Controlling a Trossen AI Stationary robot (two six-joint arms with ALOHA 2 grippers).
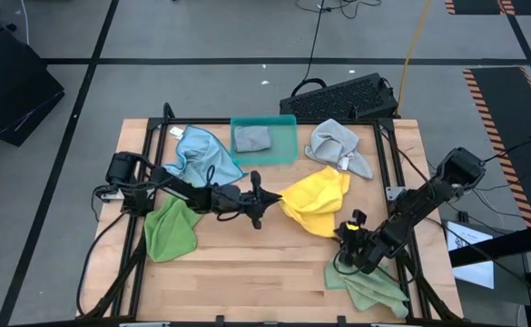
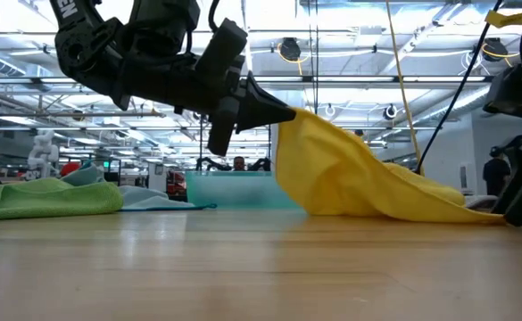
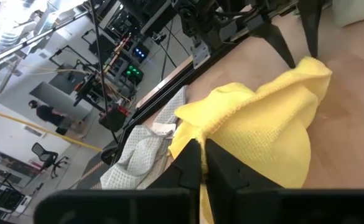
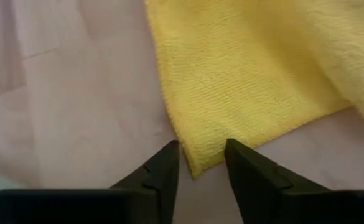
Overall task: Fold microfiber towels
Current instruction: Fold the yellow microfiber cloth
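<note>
Early days: left gripper [image 1: 267, 202] pinches the yellow towel [image 1: 318, 202] aloft, right gripper [image 4: 200, 163] straddles its corner, jaws apart; that towel not folded yet.

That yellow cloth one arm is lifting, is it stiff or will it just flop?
Probably floppy: the yellow towel drapes from the left end effector, shut on its edge, down to the table. It looks light, held by one pinched corner. Its nubby weave likely grips rather than slips.

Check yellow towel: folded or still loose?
Loose, not folded: yellow towel lies crumpled, one edge lifted by left gripper, its corner between the right gripper fingers.
</note>
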